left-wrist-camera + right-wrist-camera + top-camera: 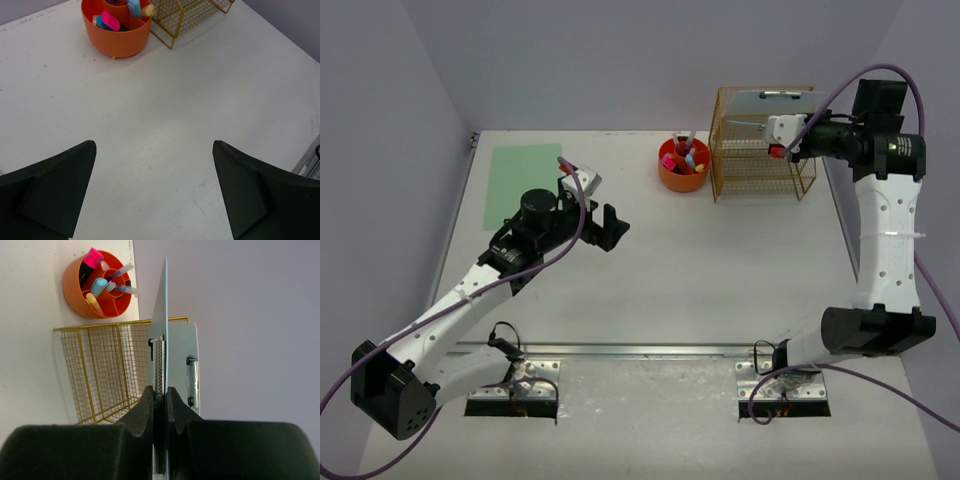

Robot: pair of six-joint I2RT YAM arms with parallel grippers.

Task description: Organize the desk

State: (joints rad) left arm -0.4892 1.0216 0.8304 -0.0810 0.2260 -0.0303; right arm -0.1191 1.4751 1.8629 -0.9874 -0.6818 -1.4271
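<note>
Your right gripper [160, 399] clamps a clipboard [164, 310] at the rack [95, 370], 1 o'clock; left gripper [155, 190] wide, empty; green sheet [520, 180] at the desk's [700, 290] 11 o'clock probably left to file.

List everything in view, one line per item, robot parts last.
desk: one, white, under everything
green sheet: one, pale green, flat at the desk's far left
pen holder: one, orange, round, far centre, just left of the rack
pens and markers: several, pink, blue, yellow, clear, in the pen holder
wire rack: one, gold, far right
held clipboard: one, pale blue, on edge over the wire rack
second clipboard: one, pale blue, at the wire rack's far edge
left gripper: black, open, empty, above bare desk
right gripper: black, shut on held clipboard
</note>
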